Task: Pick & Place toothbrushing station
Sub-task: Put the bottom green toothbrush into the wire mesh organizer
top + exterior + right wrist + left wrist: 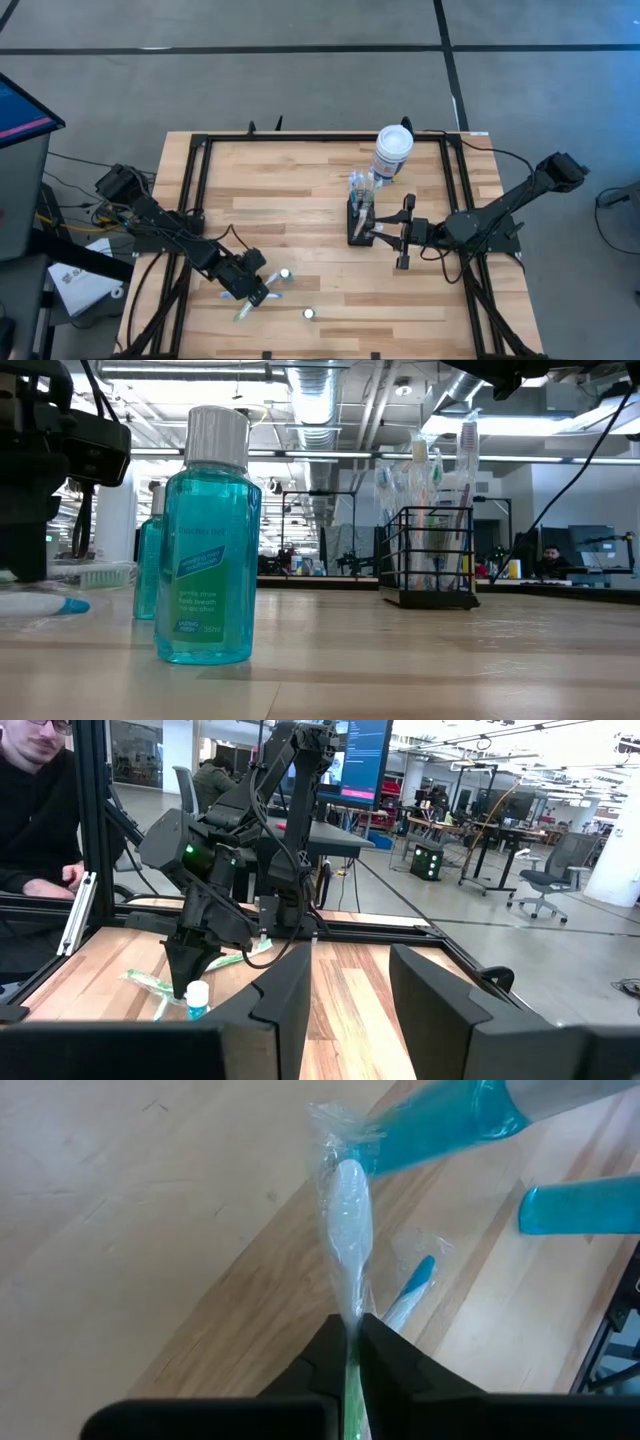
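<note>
The toothbrushing station [358, 222], a small black wire caddy with toothbrushes standing in it [430, 560], stands right of the table's middle. My right gripper [380, 232] is open just right of it, with nothing between its fingers [350, 990]. My left gripper [250, 292] is at the near left, shut on a toothbrush in a clear wrapper [350, 1220]. Two teal mouthwash bottles [285, 273] [308, 313] stand close by. A second wrapped brush with a blue handle [415, 1285] lies on the table beside the held one. My left gripper [352, 1325] pinches the wrapped toothbrush between its two fingers, on the green handle [352, 1370] just behind the white head. The fingers slant down from the table's left side. The head end sticks out ahead of the fingertips; whether it rests on the wood I cannot tell.
A white canister with a blue label [393, 150] stands beyond the caddy near the far edge. A black frame [200, 160] runs round the tabletop. A person [40, 840] sits beyond the table's left side. There is bare wood across the table's middle and far left.
</note>
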You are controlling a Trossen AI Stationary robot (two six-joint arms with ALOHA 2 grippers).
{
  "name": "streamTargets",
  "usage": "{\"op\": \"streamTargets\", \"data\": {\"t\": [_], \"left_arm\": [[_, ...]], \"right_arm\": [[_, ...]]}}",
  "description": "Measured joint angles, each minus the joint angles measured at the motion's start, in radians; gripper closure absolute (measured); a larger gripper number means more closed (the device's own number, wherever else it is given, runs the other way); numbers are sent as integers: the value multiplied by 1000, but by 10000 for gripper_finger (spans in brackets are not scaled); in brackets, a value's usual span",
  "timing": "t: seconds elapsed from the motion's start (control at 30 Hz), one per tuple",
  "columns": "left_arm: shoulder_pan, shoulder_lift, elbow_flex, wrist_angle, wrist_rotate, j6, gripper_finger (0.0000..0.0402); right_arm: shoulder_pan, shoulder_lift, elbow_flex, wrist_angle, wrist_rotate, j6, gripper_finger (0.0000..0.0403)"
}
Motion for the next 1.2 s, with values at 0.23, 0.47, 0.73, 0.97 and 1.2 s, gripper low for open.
{"op": "streamTargets", "data": {"t": [0.23, 0.47, 0.73, 0.97, 1.2], "left_arm": [[0, -5, 0, -3, -16, 1, 396], [0, -39, 1, -27, -52, 5, 396], [-7, -160, 0, -53, -175, 41, 395], [-52, -267, 0, -55, -314, 124, 394], [-79, -367, 0, -51, -452, 290, 394]], "right_arm": [[0, 0, 0, 0, 0, 0, 275], [0, 0, 0, 0, 0, 0, 275], [0, 0, 0, -2, 0, 0, 275], [0, 0, 0, -5, 0, 7, 275], [0, 0, 0, -6, -3, 22, 275]]}}
